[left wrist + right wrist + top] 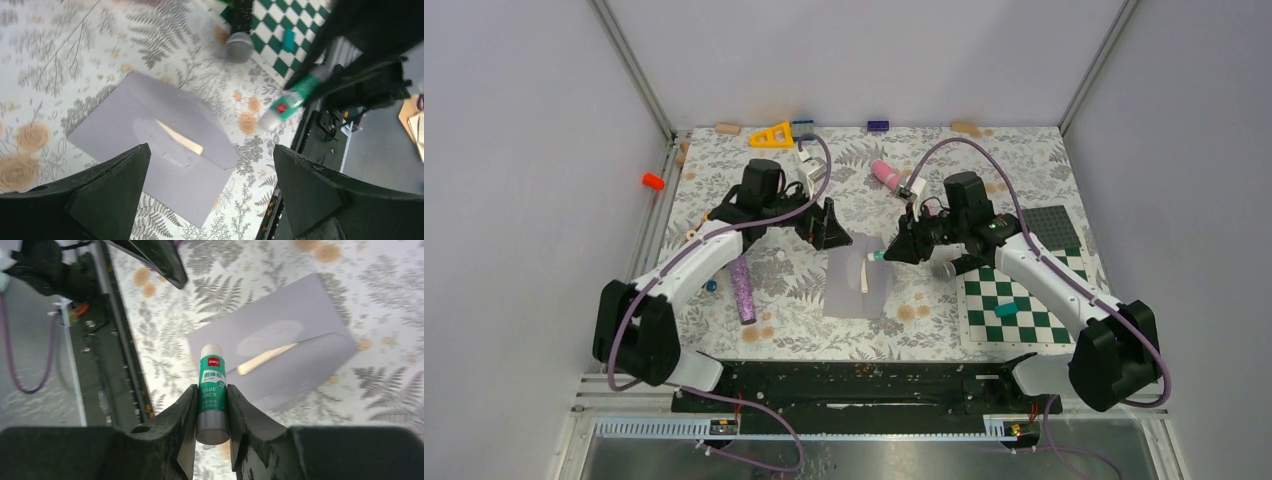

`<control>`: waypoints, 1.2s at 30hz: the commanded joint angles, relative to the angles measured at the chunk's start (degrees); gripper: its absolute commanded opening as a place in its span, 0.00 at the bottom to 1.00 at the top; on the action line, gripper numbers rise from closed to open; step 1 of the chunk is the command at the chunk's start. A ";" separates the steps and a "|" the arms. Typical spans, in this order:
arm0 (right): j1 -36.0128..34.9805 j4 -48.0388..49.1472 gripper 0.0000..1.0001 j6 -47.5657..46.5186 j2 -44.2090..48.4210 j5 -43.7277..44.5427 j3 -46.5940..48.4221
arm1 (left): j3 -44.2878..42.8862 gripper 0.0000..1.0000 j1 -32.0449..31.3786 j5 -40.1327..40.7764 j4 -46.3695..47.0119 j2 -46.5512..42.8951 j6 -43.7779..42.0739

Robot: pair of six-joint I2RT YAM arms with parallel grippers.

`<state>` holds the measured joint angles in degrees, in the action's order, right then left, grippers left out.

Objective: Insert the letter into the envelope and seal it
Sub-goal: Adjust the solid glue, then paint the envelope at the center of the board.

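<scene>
Top cam: envelope [856,287] lies flat mid-worktop [714,180], betw. both arms. L wrist cam: my left hand [211,155] hovers above it, released, jaws spread wide, nothing in them. R wrist cam: right hand [212,390] clenched on a green glue stick [212,372], white tip by the envelope's edge.

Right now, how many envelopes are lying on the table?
1. The envelope lies flat on the floral table, between the left gripper and the right gripper, which holds a glue stick, left of the checkerboard mat. More could be hidden from view.
</scene>
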<state>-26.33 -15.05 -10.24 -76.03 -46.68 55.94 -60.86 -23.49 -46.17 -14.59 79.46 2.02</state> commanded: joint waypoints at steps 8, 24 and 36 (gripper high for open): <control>-6.62 -2.83 0.00 -16.80 -5.34 14.65 5.95 | -2.66 0.74 3.09 4.30 4.97 19.17 13.10; -13.15 -15.65 0.00 -20.09 -23.17 24.65 25.15 | -5.53 0.11 3.54 5.47 7.06 29.80 22.45; -13.22 -19.21 0.00 -6.47 -30.91 29.02 28.94 | -4.63 0.00 3.13 11.36 6.74 31.01 25.54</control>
<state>-39.24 -31.73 -22.46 -105.10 -20.25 81.30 -64.69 -20.27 -38.54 -9.26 110.04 26.20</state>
